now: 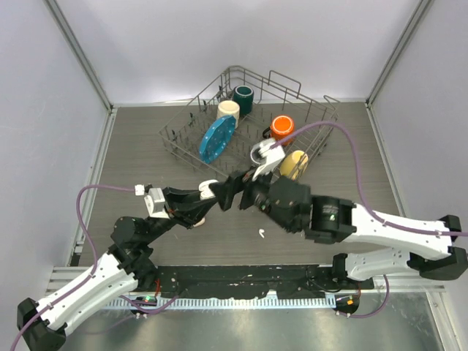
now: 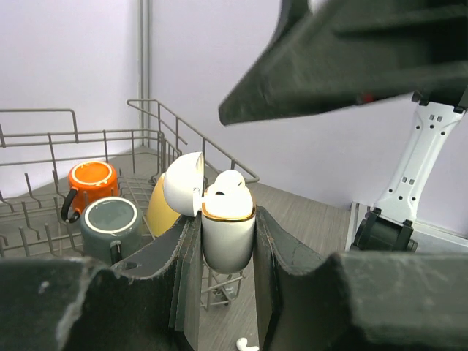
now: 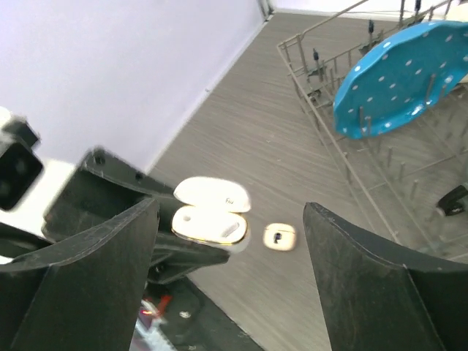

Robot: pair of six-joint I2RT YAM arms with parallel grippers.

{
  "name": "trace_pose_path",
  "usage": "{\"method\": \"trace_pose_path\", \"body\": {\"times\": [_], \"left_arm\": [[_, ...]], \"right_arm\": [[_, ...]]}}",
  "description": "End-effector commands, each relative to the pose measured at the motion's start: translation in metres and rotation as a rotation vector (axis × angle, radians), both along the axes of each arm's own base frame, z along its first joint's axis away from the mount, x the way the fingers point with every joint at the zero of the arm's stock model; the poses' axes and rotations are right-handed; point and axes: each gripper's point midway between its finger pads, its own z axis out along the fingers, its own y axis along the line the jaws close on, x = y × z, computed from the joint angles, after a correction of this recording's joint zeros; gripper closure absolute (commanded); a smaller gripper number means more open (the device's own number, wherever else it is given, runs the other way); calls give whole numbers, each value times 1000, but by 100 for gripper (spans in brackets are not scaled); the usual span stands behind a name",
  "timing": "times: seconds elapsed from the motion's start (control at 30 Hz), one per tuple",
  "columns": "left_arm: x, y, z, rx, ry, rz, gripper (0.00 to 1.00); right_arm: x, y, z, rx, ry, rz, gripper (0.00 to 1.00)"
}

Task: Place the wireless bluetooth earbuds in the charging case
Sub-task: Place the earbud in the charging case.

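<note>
Earbud (image 2: 230,184) sits in the open case (image 2: 228,227) clamped by the left gripper (image 2: 227,248) mid-frame; right gripper (image 3: 230,212) gapes empty, another earbud (image 1: 259,234) lies on the table (image 1: 146,146).

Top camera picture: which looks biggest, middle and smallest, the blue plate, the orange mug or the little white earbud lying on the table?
1. blue plate
2. orange mug
3. earbud, by far the tiniest
</note>
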Motion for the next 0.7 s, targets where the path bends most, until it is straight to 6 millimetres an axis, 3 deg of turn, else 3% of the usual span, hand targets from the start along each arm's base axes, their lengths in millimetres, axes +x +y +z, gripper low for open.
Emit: {"method": "trace_pose_path", "body": {"times": [0.0,0.03,0.07,0.17,0.3,0.4,0.67], "left_arm": [[-3,8,19,-50,-76,26,100],[-3,9,19,-52,-79,28,100],[-3,9,20,-54,-81,28,100],[-4,10,23,-58,-86,27,100],[-4,9,25,-61,-92,24,100],[-5,9,27,-63,-100,20,100],[-6,11,31,-69,-117,26,100]], "right_arm": [[8,-21,45,280,195,70,15],[23,-28,40,292,223,50,14],[14,-23,39,299,262,127,14],[13,-17,27,297,330,168,14],[2,7,7,271,416,265,14],[-9,20,3,292,460,347,14],[-10,25,-10,315,517,357,14]]}}
